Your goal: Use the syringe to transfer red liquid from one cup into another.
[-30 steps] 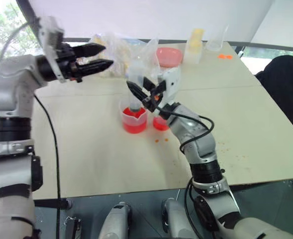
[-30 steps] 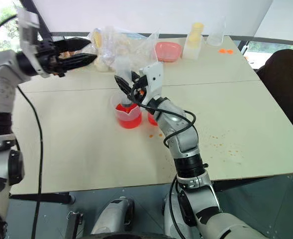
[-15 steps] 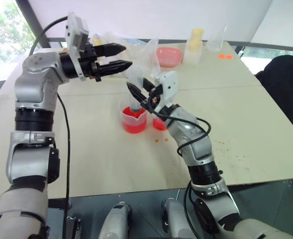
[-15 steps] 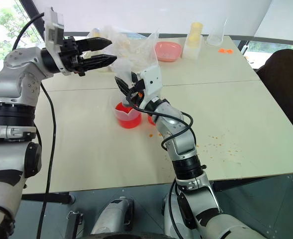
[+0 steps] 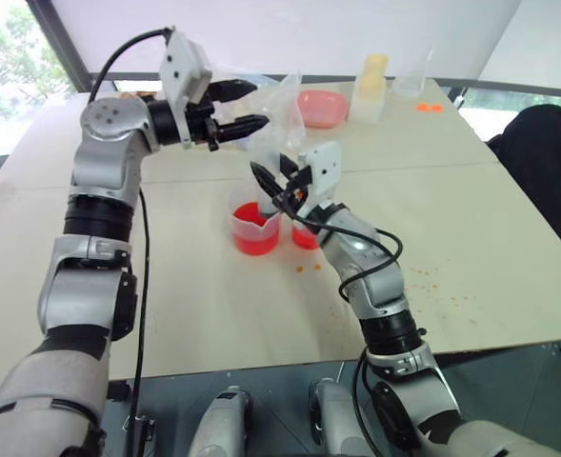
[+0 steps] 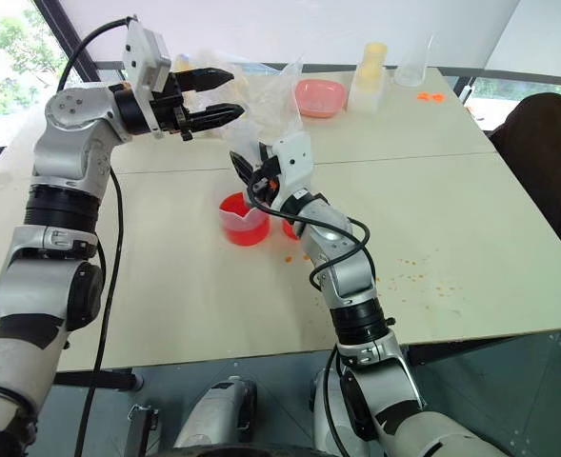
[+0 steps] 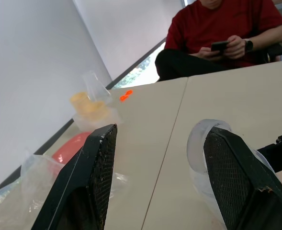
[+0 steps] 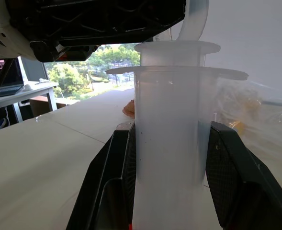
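My right gripper (image 5: 276,181) is shut on the syringe (image 8: 172,143), a fat translucent barrel held upright over the wider spouted cup (image 5: 256,230), which holds red liquid (image 5: 255,240). Just to that cup's right stands the narrower cup (image 5: 306,235), with some red liquid in its bottom. My left gripper (image 5: 250,105) is open and level, just above and behind the syringe. In the left wrist view the plunger's round top (image 7: 203,141) lies close to one of the fingers (image 7: 236,182), between the jaws.
At the back of the table lie a crumpled plastic bag (image 5: 280,95), a pink dish (image 5: 323,107) and a capped bottle (image 5: 373,84). Red drops (image 5: 309,268) dot the table by the cups. A person in a red shirt (image 7: 217,24) sits beyond the table's right side.
My left gripper has swung in from the left towards the syringe's top and rolled a little, still open. The right gripper and syringe have kept still over the spouted cup.
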{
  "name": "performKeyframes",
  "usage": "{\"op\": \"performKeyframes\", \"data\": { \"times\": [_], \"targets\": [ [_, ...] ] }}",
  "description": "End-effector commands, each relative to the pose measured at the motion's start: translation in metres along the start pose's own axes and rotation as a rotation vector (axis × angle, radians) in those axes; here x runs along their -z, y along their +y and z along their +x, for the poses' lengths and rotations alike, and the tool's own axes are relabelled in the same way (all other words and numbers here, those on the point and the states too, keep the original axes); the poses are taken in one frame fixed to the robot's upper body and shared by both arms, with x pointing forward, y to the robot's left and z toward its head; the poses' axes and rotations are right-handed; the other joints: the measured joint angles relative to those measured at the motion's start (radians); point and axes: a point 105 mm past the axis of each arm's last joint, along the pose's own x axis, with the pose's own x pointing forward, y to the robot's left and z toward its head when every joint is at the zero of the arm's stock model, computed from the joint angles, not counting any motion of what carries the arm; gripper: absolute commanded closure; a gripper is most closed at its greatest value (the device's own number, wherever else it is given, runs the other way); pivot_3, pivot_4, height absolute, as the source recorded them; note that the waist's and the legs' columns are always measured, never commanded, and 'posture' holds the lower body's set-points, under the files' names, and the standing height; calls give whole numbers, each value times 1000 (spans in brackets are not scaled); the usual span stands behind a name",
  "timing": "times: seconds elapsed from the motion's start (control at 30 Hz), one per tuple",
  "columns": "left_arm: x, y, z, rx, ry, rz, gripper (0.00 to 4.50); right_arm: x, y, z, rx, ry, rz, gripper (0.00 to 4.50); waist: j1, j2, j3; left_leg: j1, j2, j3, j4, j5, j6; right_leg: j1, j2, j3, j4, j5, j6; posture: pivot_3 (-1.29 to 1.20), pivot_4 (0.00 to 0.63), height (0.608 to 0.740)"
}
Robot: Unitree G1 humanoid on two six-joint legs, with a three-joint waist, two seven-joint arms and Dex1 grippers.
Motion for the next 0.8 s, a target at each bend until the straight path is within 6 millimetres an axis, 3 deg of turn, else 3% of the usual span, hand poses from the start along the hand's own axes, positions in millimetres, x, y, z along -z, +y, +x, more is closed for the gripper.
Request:
{"op": "performKeyframes", "data": {
  "times": [0.03, 0.2, 0.57, 0.8],
  "targets": [
    [-25, 11, -4, -33, -55, 57, 2525, -13, 24, 6, -81, -59, -3, 3054, 1, 0, 0, 0, 0, 0, 0, 0, 0, 0, 0, 0, 0, 0, 0, 0, 150, 740],
    [-34, 10, -6, -16, -92, 52, 4476, -11, 33, 9, -95, -55, 24, 3054, 2, 0, 0, 0, 0, 0, 0, 0, 0, 0, 0, 0, 0, 0, 0, 0, 150, 740],
    [-56, 5, -13, 48, -115, 65, 4476, 12, 57, 17, -150, -29, 28, 3054, 1, 0, 0, 0, 0, 0, 0, 0, 0, 0, 0, 0, 0, 0, 0, 0, 150, 740],
    [-60, 16, -17, 6, -101, 108, 4476, 31, 60, 17, -158, -9, 10, 3054, 2, 0, 0, 0, 0, -1, 0, 0, 0, 0, 0, 0, 0, 0, 0, 0, 150, 740]
  ]
}}
